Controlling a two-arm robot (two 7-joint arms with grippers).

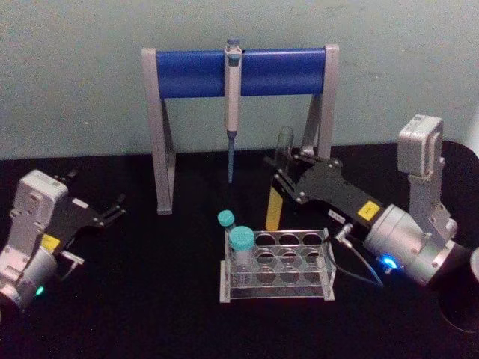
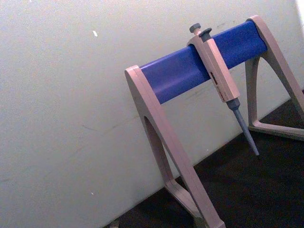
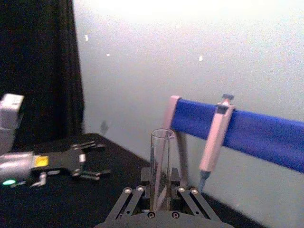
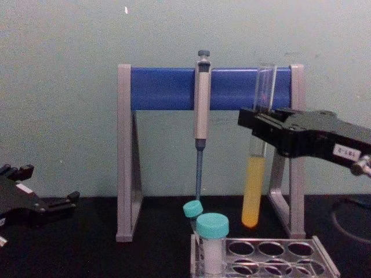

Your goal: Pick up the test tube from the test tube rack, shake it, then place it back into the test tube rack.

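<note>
while the tall stand [image 1: 239, 71] only backs the scene, the test tube rack [image 1: 277, 293] sits below, free holes waiting; right gripper [image 1: 283, 173] fingers clamp the test tube [image 1: 274, 208] upright above it, clear for shaking; left gripper [image 1: 112, 212] parked aside, fingers apart.

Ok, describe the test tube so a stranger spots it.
Find the tall grey stand with the blue crossbar. By its right leg, the right claw holds a long glass tube clear of the rack. Unlike the teal-capped vials, it's uncapped, holding yellow liquid.
</note>
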